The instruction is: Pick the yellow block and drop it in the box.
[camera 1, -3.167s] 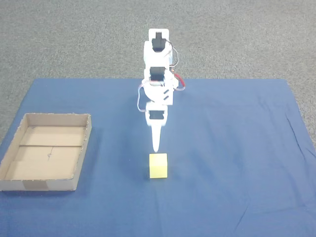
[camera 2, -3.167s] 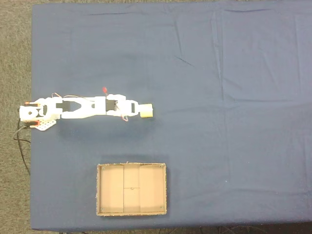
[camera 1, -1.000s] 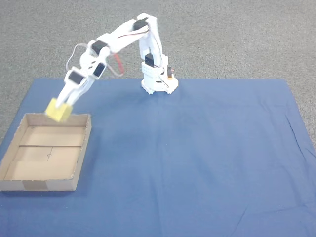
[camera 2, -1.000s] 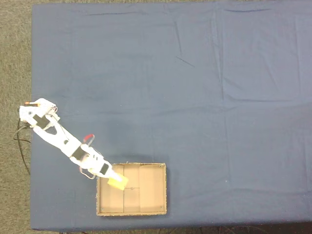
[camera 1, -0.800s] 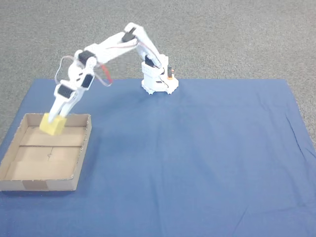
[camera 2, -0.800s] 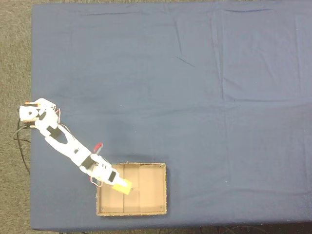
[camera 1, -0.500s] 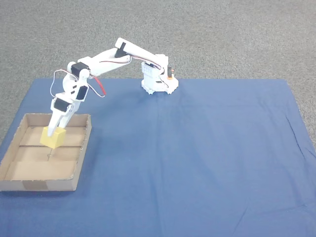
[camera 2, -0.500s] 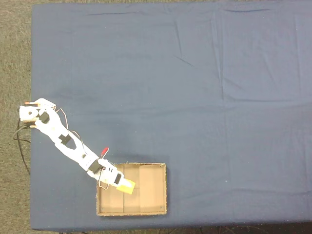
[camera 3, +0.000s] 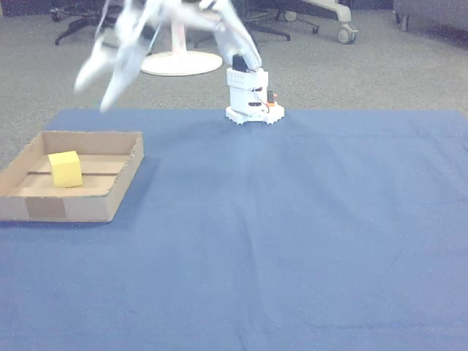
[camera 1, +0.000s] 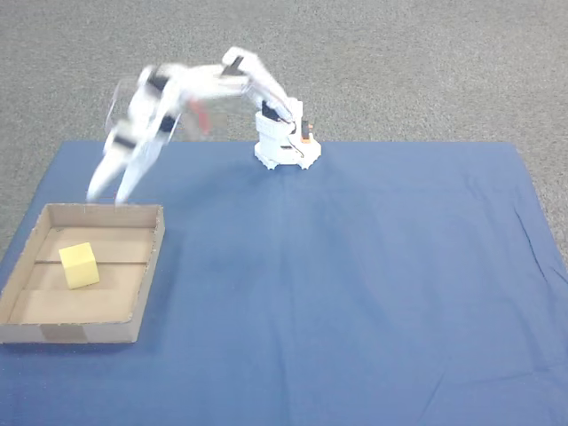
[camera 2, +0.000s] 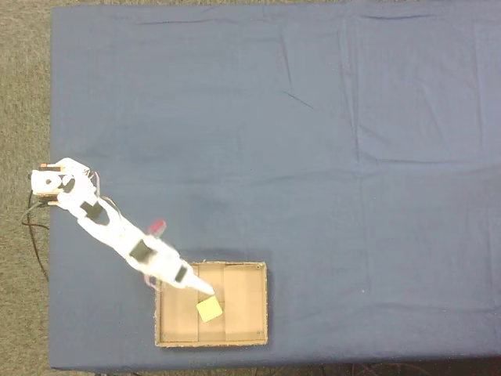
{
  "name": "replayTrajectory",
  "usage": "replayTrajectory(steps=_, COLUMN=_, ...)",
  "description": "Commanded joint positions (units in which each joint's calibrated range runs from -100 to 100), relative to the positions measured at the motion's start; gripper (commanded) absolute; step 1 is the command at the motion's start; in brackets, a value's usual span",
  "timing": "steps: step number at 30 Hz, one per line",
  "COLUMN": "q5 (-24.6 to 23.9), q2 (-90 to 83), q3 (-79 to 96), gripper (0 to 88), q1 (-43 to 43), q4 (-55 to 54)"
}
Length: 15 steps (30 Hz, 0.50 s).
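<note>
Blurred by motion, the tool (camera 1: 104, 197) hangs in the air above the far wall of the box (camera 1: 151, 266) in a fixed view, its two fingers spread apart in a narrow V with nothing between them. In the other view the tool (camera 3: 93, 93) likewise sits high over the box (camera 3: 123, 183), fingers parted and empty. Seen from above in a fixed view, the tool (camera 2: 205, 291) points into the box (camera 2: 264, 305) over its middle, just beside the yellow block (camera 2: 209, 309) but apart from it.

That yellow block (camera 1: 79, 265) lies on the floor of the box, on its own, close to the seam that crosses the floor and toward the left wall in a fixed view. It (camera 3: 65, 169) rests flat, one corner turned slightly toward the camera in the other view.

A white arm (camera 1: 232, 78) reaches from its base (camera 1: 283, 146) at the far edge of the blue cloth (camera 1: 373, 275) that covers the worktop. Grey carpet (camera 1: 426, 62) lies beyond.
</note>
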Motion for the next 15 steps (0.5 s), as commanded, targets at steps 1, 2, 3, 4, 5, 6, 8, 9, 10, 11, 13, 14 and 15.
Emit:
replayTrajectory(steps=1, q5=-3.5, q2=-24.1, q3=8.0, gripper=30.0, q1=-6.0, q4=2.1)
replayTrajectory(steps=2, q5=-4.7, q2=-32.9, q3=14.9, gripper=20.1, q1=-8.5, q4=1.7)
replayTrajectory(steps=3, q5=-6.2, q2=-40.9, q3=21.0, gripper=5.2, q1=-10.7, q4=0.9)
replayTrajectory(steps=4, q5=-7.1, q2=-49.5, q3=28.1, gripper=0.2, q1=-13.6, q4=0.0)
replayTrajectory(steps=5, q5=-8.2, q2=-57.3, q3=35.0, gripper=0.2, q1=-16.5, q4=-1.7)
replayTrajectory(steps=6, q5=-8.9, q2=-64.8, q3=42.5, gripper=0.2, q1=-19.8, q4=-4.0)
replayTrajectory(steps=8, q5=-8.4, q2=-77.7, q3=57.6, gripper=0.2, q1=-28.1, q4=-5.7)
replayTrajectory(steps=9, q5=-8.8, q2=-83.8, q3=66.8, gripper=0.2, q1=-31.5, q4=-6.9)
replayTrajectory(steps=10, q5=-9.3, q2=-89.3, q3=76.3, gripper=0.2, q1=-34.1, q4=-10.1)
replayTrajectory(steps=11, q5=-9.2, q2=-95.1, q3=87.2, gripper=0.2, q1=-36.0, q4=-14.5)
replayTrajectory(steps=13, q5=-8.1, q2=-105.1, q3=106.9, gripper=0.2, q1=-37.7, q4=-22.7)
replayTrajectory(steps=14, q5=-7.2, q2=-108.5, q3=114.4, gripper=0.2, q1=-38.0, q4=-25.1)
replayTrajectory(steps=15, q5=-6.4, q2=-112.1, q3=121.9, gripper=0.2, q1=-38.2, q4=-27.8)
